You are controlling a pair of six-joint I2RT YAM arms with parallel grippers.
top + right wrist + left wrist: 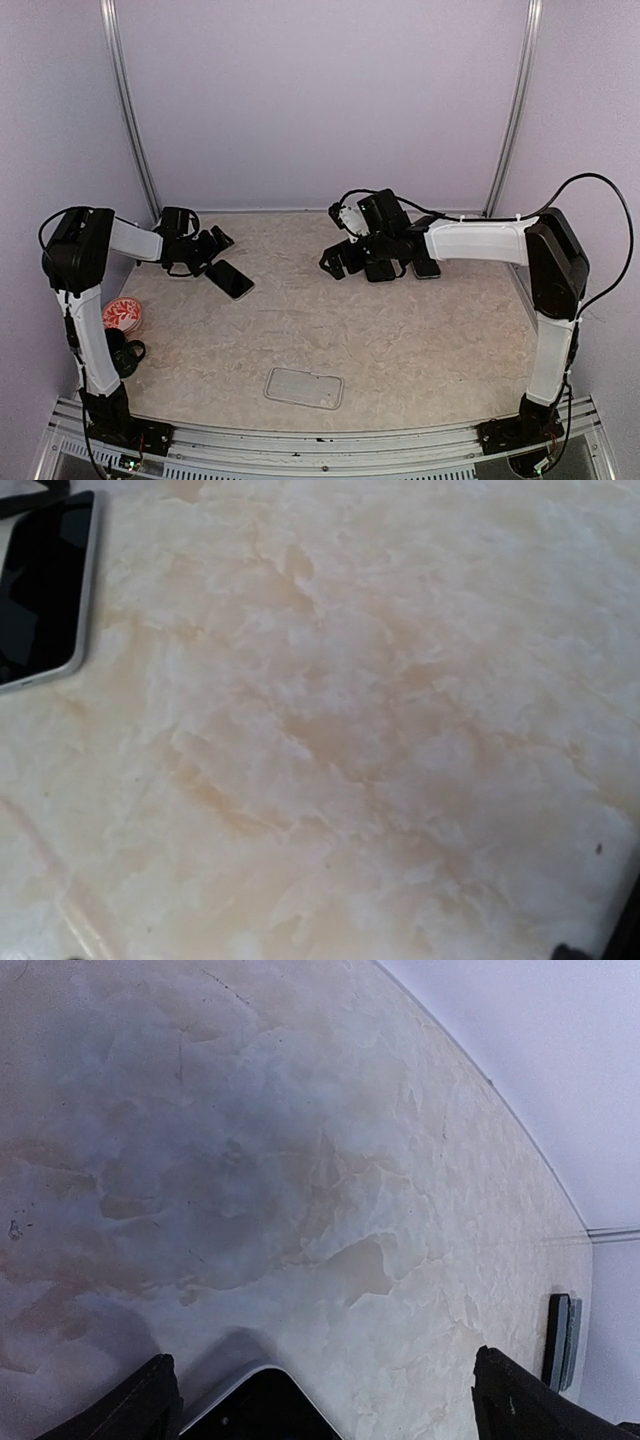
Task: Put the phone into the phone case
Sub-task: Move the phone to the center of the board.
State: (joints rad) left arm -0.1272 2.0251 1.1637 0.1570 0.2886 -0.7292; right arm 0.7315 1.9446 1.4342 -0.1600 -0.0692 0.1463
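Observation:
The phone (230,279), black with a silver rim, lies flat at the left back of the table. Its corner (258,1408) shows between my left gripper's fingers in the left wrist view, and it sits in the top left corner of the right wrist view (45,590). My left gripper (214,250) hovers open just behind the phone, with nothing in it. A clear phone case (304,387) lies flat near the front edge, in the middle. My right gripper (341,261) stands open and holds nothing over the back centre, well right of the phone.
A second dark flat device (428,268) lies by the right arm's wrist, seen edge-on near the wall (562,1340). A red and white round object (122,316) and a black item (126,354) sit at the left edge. Walls enclose the table.

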